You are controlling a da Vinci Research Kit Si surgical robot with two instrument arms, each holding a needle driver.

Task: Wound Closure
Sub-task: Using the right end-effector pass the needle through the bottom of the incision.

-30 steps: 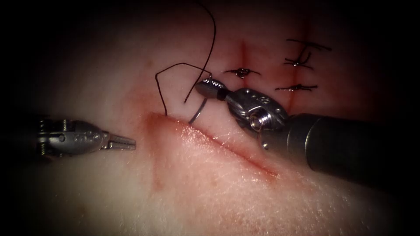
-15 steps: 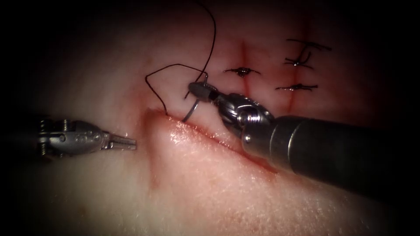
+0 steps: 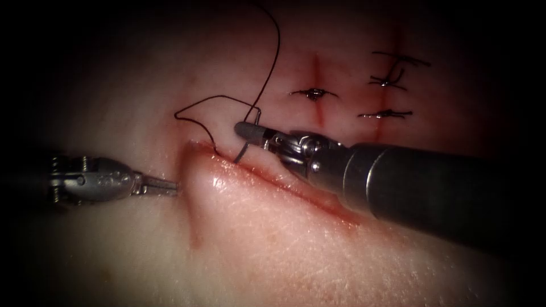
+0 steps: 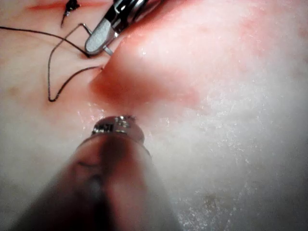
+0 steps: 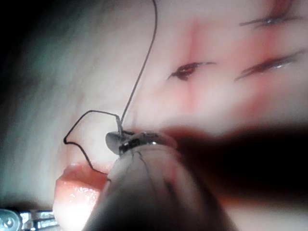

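My right tool [image 3: 243, 129] comes in from the right, its jaws shut on the curved needle [image 3: 242, 152] close to its thread end. The needle bends down into the upper edge of the cut [image 3: 296, 190] near the cut's left end, and its tip is buried in the tissue [image 3: 256, 244]. Dark thread [image 3: 205, 105] loops left from the needle's tail and enters the tissue beside it; another strand climbs away. My left tool [image 3: 168, 186] lies left of the cut, jaws shut with nothing in them, tip against the raised tissue fold. In the left wrist view, the right tool's jaw [image 4: 98, 38] sits above the thread loop [image 4: 50, 82].
Four finished stitches [image 3: 311, 92] [image 3: 385, 115] [image 3: 392, 77] cross older cuts behind the right tool. Red fluid [image 3: 196, 239] stains the tissue around the cut's left end. The right tool's thick shaft [image 3: 432, 187] lies just above the cut's right part.
The right tool has moved left and rolled, driving the needle deeper into the cut's edge. The thread loop has swung left. The left tool's tip has edged against the tissue fold.
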